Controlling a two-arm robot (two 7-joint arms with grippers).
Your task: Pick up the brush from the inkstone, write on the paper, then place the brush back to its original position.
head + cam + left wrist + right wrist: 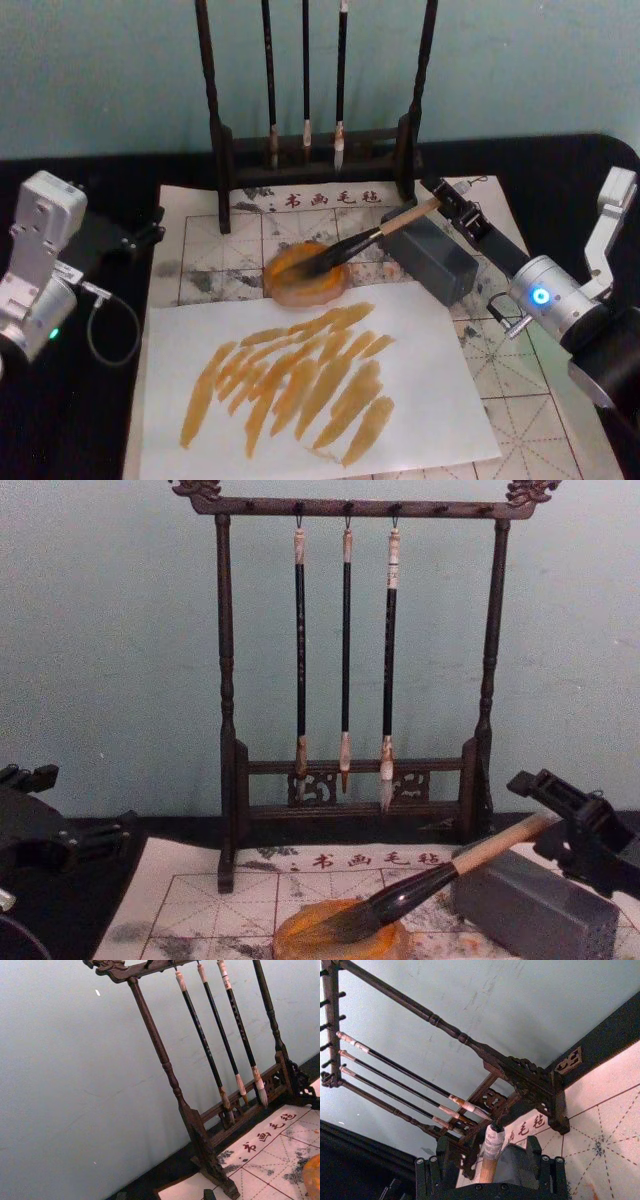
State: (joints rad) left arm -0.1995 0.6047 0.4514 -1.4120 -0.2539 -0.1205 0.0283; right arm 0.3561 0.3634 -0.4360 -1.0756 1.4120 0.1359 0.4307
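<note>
While brush leans bristles-down in inkstone, right hand spread around tan handle

Brush rack and grey block crowd inkstone.

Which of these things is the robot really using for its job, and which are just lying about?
In use:
- the brush, tip on the inkstone, handle end between the right gripper's jaws
- the white sheet with orange strokes, over the gridded paper
- the grey block, propping up the brush's handle

Lying about:
- the brush rack with three thin brushes
- the left gripper, idle at the paper's edge
</note>
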